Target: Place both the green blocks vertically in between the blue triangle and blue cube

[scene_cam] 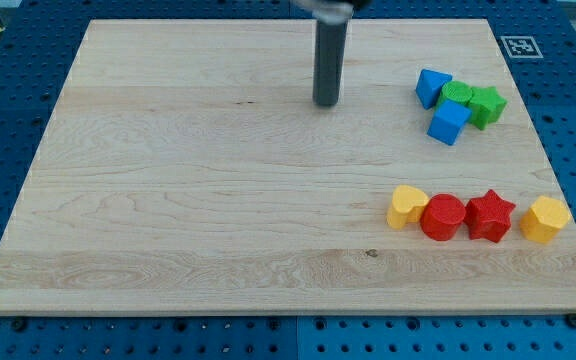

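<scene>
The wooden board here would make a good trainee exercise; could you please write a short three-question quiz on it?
1. True or false: my tip touches a green block.
2. Which block lies directly above the blue cube? A) yellow heart B) green cylinder C) red star
3. Fill in: the bottom row holds ___ blocks.

Key: 1 false, the tip stands apart, to the left of the blue triangle; 2 B; 3 four.

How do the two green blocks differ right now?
The green round block is a cylinder; the green star has points. The round one sits between the blue triangle and blue cube; the star lies outside, toward the view's right. Both are the same green and touch each other. My tip is well left of both.
</scene>
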You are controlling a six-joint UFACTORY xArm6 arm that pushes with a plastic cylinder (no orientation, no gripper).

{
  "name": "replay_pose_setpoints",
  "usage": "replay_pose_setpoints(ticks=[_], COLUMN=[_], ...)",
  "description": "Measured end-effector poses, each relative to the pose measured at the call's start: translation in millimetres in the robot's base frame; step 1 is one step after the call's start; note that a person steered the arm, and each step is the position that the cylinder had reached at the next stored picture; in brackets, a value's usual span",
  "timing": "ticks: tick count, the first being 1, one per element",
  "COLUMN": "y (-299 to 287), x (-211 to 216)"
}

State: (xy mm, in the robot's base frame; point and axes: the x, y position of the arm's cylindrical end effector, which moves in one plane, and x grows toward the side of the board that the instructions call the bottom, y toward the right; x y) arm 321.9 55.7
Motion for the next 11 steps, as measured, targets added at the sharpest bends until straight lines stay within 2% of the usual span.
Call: replay_pose_setpoints(ticks=[1,2,3,5,7,11], y=[78.6,178.7,244.7,253.6,252.0,165.2], x=[-50.2,-39.6,-1.2,4.5,48.3,50.0])
